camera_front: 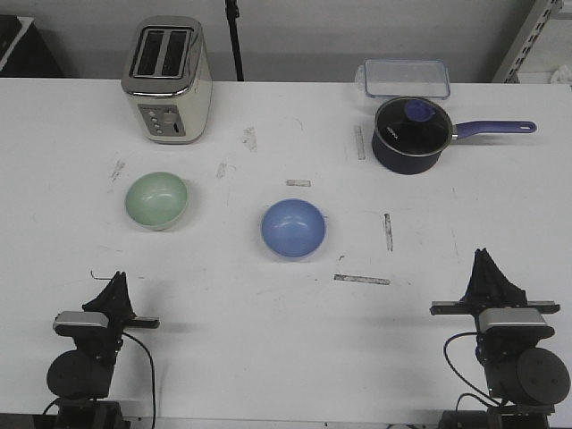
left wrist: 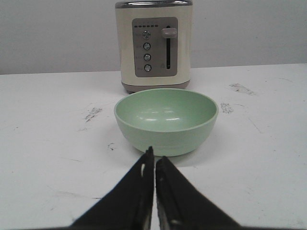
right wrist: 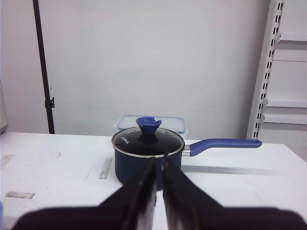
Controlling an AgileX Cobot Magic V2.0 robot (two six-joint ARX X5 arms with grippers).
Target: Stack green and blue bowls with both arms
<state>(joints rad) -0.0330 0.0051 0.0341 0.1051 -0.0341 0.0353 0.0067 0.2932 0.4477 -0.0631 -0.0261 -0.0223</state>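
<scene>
Near the table's front edge, both grippers sit pressed together: left gripper (camera_front: 114, 279) faces one pale green glossy bowl (camera_front: 156, 199), right gripper (camera_front: 483, 256) well apart from one light blue bowl (camera_front: 293, 229).

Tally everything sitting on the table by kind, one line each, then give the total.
Bowls: 2, the green bowl and the blue bowl
Toasters: 1, the toaster
Saucepans: 1, the saucepan with its lid on
Clear containers: 1, the plastic container behind the saucepan
Total: 5
</scene>
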